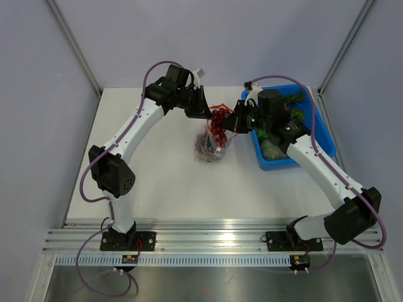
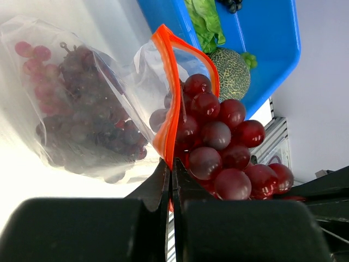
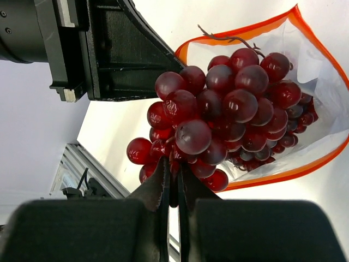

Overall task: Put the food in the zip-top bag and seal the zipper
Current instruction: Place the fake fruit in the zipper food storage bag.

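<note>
White table point(image 1: 164, 189) below, left jaws pinch zipper point(image 2: 170, 109), right jaws pinch grape bunch point(image 3: 229, 103).

Melon point(image 2: 232, 73) half hidden behind zipper point(image 2: 170, 109); bin point(image 2: 272, 43) cropped.

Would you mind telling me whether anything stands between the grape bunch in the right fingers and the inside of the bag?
Nothing visible does. The left fingers pinch the zipper, holding the zip-top bag's mouth open, and the grape bunch in the right fingers sits at that opening. Other grapes lie deeper inside.
</note>
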Available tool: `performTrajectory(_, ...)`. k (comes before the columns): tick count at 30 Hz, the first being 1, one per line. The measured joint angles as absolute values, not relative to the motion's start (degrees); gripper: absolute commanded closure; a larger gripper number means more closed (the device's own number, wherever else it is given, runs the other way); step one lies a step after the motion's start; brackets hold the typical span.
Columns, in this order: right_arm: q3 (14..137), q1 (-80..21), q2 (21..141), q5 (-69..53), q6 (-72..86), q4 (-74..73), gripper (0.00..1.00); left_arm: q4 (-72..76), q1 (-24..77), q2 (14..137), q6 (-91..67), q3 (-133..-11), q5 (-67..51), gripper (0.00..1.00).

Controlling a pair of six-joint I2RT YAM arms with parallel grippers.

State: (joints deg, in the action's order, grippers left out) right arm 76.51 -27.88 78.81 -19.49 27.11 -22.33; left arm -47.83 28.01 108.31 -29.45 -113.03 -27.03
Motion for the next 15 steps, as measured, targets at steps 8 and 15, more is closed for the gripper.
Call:
performTrajectory(8, 76.0, -28.0, 79.7, -18.6, 27.2, -22.7, 1.0, -46.8, 28.0, 108.6, -29.6, -113.0, -27.9, 1.0)
performTrajectory(15, 77.9, -28.0, 84.8, -16.5, 25.7, -25.9, 1.0, -46.5, 28.0, 108.6, -28.9, -112.0, -28.1, 1.0)
